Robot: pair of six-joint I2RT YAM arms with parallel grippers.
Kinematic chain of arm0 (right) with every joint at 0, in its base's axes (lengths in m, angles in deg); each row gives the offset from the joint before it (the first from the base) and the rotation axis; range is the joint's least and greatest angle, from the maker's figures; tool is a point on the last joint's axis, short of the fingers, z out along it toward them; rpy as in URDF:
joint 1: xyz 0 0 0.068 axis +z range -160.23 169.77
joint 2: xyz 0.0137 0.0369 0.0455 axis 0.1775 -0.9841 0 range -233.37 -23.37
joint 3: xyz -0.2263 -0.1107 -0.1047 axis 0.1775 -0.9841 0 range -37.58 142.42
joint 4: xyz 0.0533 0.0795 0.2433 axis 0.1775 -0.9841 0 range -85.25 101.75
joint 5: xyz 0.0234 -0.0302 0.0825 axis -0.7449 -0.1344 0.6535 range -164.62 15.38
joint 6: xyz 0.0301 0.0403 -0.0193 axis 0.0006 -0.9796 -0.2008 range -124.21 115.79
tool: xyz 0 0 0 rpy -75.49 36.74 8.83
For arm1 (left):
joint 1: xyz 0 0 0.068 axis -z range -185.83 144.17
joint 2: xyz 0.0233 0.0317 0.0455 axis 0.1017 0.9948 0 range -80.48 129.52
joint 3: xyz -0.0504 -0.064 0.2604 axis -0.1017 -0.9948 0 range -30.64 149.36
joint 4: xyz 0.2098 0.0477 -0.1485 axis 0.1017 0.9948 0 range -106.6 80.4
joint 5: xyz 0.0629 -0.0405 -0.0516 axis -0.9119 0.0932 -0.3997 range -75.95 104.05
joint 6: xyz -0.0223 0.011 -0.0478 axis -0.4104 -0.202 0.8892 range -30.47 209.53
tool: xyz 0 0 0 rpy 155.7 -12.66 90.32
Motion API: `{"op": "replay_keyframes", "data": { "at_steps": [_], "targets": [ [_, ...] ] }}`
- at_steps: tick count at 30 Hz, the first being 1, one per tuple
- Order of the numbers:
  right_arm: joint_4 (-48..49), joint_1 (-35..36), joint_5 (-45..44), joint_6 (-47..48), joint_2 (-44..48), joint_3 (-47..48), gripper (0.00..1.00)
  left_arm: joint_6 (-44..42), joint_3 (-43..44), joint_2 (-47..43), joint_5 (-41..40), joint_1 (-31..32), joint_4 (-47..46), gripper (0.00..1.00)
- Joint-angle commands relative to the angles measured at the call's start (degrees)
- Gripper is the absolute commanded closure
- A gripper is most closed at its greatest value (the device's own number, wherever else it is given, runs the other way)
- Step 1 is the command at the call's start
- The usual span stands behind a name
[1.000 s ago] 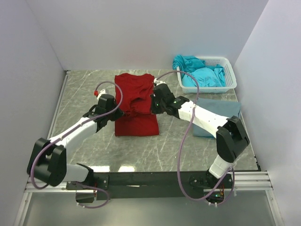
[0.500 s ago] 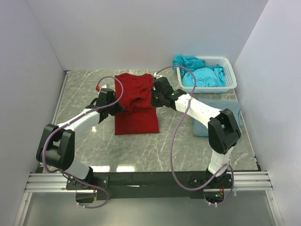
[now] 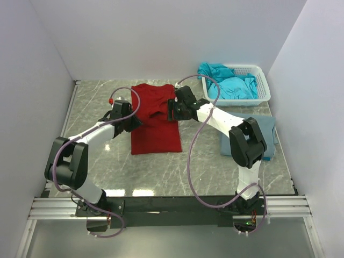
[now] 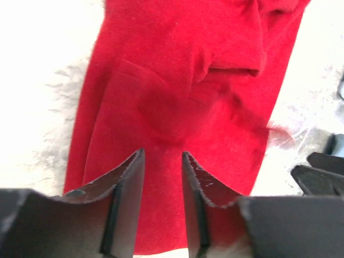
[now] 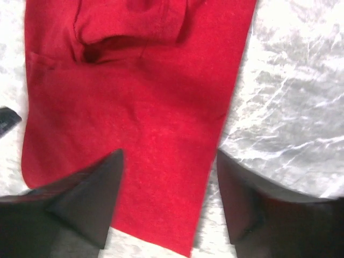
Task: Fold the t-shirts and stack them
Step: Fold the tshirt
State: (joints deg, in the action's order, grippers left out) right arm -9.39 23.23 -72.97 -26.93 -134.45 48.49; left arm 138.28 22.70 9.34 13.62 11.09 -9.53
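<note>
A dark red t-shirt (image 3: 156, 137) lies on the marble table as a long folded strip with a rumpled fold near its middle. My left gripper (image 3: 134, 122) hovers at its left edge, open, with only red cloth (image 4: 177, 80) below the parted jaws (image 4: 163, 156). My right gripper (image 3: 171, 109) is at the shirt's right edge, wide open (image 5: 170, 156) over the cloth (image 5: 134, 107), holding nothing. A grey-blue t-shirt (image 3: 257, 124) lies flat at the right, partly hidden by the right arm. Turquoise t-shirts (image 3: 231, 85) fill the basket.
A white lattice basket (image 3: 262, 80) stands at the back right corner. White walls close in the table on three sides. Bare marble (image 3: 177, 169) shows in front of the red shirt and to its left.
Both grippers carried the red shirt's folded part toward the back, then opened and let it go. The shirt now rests on the table.
</note>
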Motion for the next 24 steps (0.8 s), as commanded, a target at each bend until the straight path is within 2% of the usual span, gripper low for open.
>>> {"op": "replay_keyframes", "data": {
  "at_steps": [1,8,13,19,24],
  "targets": [
    [0.1,-0.7,0.7,1.4,0.1,3.9,0.21,-0.8,3.3,-3.6,-3.3,-0.2,1.5,0.59],
    [2.7,-0.7,2.5,1.7,7.8,-1.4,0.15,-3.3,2.9,-10.0,-4.5,-0.2,4.5,0.47],
    [5.1,0.4,2.6,1.0,17.3,-11.5,0.13,-3.1,-1.1,-18.6,-2.0,-0.2,6.5,0.46],
    [7.8,1.3,3.2,-1.5,28.3,-25.6,0.13,0.4,-11.0,-29.6,-0.1,-0.2,8.3,0.42],
    [9.7,2.6,6.4,-2.9,31.2,-33.5,0.13,5.1,-20.8,-35.8,1.5,-0.2,9.0,0.42]
  ]
}}
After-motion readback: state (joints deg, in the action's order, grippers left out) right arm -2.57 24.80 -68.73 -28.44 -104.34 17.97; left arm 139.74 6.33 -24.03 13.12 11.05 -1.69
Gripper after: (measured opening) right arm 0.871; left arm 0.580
